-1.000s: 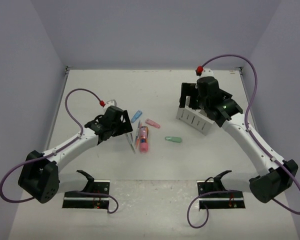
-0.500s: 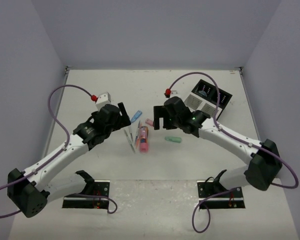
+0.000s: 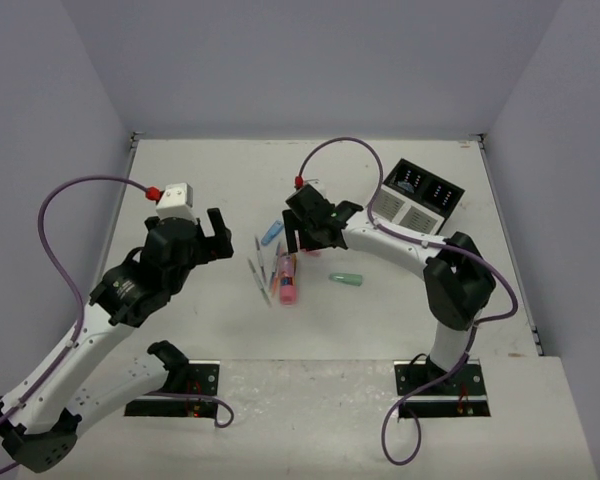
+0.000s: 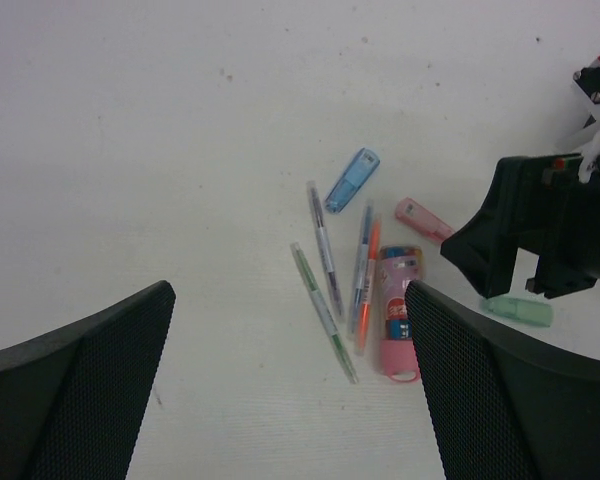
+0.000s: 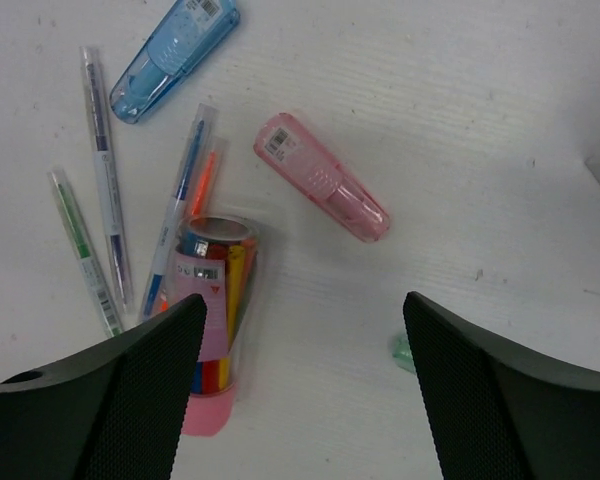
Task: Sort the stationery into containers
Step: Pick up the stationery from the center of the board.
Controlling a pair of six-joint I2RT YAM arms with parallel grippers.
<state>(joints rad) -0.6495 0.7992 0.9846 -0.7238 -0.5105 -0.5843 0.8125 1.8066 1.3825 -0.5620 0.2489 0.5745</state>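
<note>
The stationery lies in a loose heap at mid-table: a pink tube of coloured sticks [image 3: 287, 279] [image 5: 212, 310], several thin pens [image 3: 260, 270] [image 4: 325, 262], a blue capsule [image 3: 271, 233] [image 5: 175, 55], a pink capsule [image 5: 322, 177] [image 4: 423, 219] and a green capsule [image 3: 346, 279] [image 5: 402, 350]. My right gripper [image 3: 300, 238] [image 5: 302, 305] hovers open over the heap, with bare table between the tube and the green capsule under its jaws. My left gripper [image 3: 220, 235] [image 4: 288, 295] stands open to the left of the pens, holding nothing. The containers [image 3: 417, 195], a black half and a white half, stand at the back right.
The right arm stretches from its base across the table in front of the containers. White walls close off the table's left [image 3: 130, 150], back and right sides. Two black brackets [image 3: 175, 385] sit at the near edge.
My right arm has swung left from the containers to above the stationery, uncovering the containers. My left arm has drawn back to the left, away from the pens.
</note>
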